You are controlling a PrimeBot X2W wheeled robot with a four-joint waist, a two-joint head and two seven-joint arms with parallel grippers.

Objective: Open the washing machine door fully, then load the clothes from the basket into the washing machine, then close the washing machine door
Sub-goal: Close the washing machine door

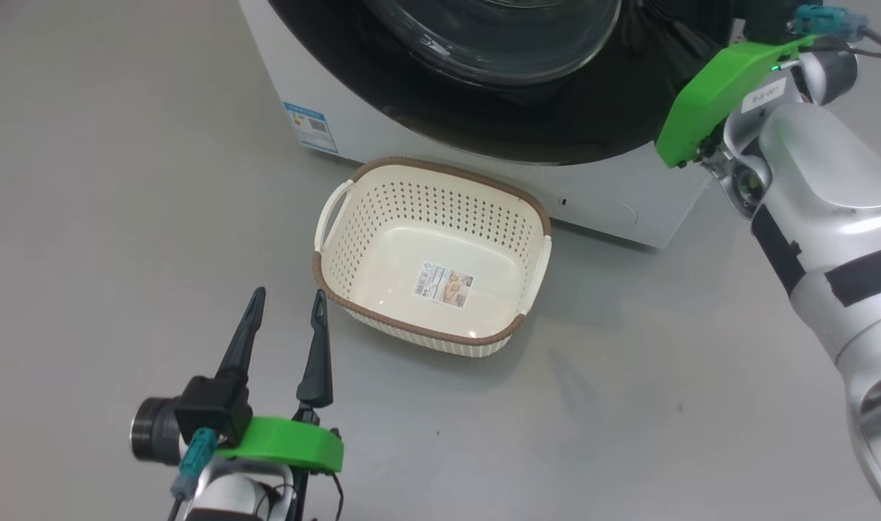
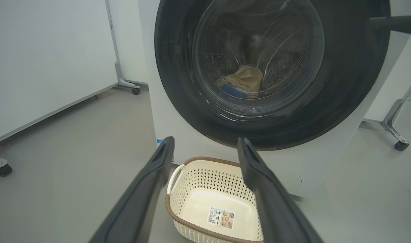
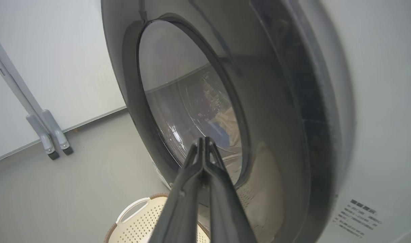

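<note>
two stickers, a blue sticker (image 1: 310, 126) low on the washing machine (image 1: 607, 195) and a label (image 1: 444, 284) on the basket (image 1: 426, 206) bottom, are too small to read. left gripper (image 1: 288, 293), lower left, stands wide apart and holds nothing; right gripper (image 3: 203, 140) is pressed together before the washing machine door (image 3: 276, 101), contact unclear. the clothes (image 2: 246, 79), cream-yellow with blue, lie in the drum behind the glass.

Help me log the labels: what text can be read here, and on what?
White tag on the right arm: looks like "S-S-001", unsure.
Blue sticker on the washing machine: too small to read.
Label sticker in the basket: too small.
Printed notice on the machine's side: blurred.
</note>
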